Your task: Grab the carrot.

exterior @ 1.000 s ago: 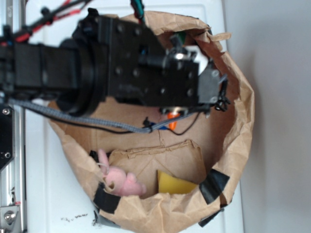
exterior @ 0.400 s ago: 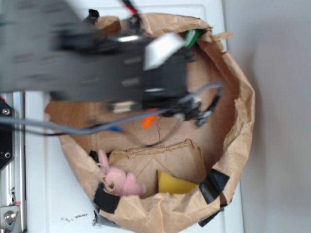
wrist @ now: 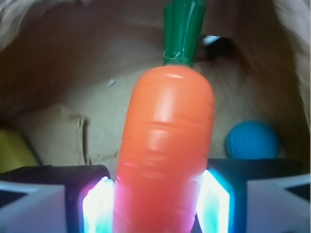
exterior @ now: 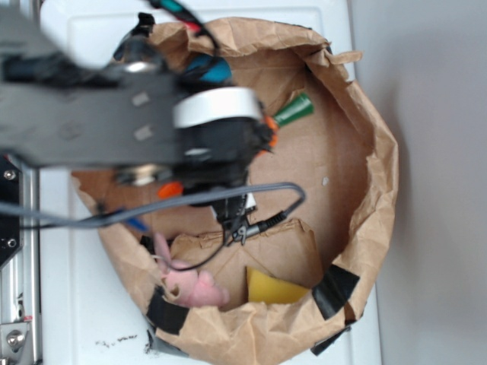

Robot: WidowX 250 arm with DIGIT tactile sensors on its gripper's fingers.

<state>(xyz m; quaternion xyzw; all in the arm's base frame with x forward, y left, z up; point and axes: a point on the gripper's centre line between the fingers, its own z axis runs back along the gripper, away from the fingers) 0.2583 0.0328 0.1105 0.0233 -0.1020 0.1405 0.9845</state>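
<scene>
The carrot is glossy orange with a dark green stem cap. It fills the middle of the wrist view, standing between the two lit fingers. My gripper is shut on its lower body, with both pads pressed to its sides. In the exterior view only the green stem and a bit of orange stick out to the right of the black wrist, inside the paper bag. The gripper's fingers are hidden under the arm there.
The brown paper bag's rim rings the whole work area. Inside lie a teal-blue ball, a yellow wedge, a pink plush toy and a folded cardboard flap. A grey cable loops below the wrist.
The arm has swung left and toward the bag's upper left, blurred by motion. The carrot has gone with it, and its green stem now points to the upper right.
</scene>
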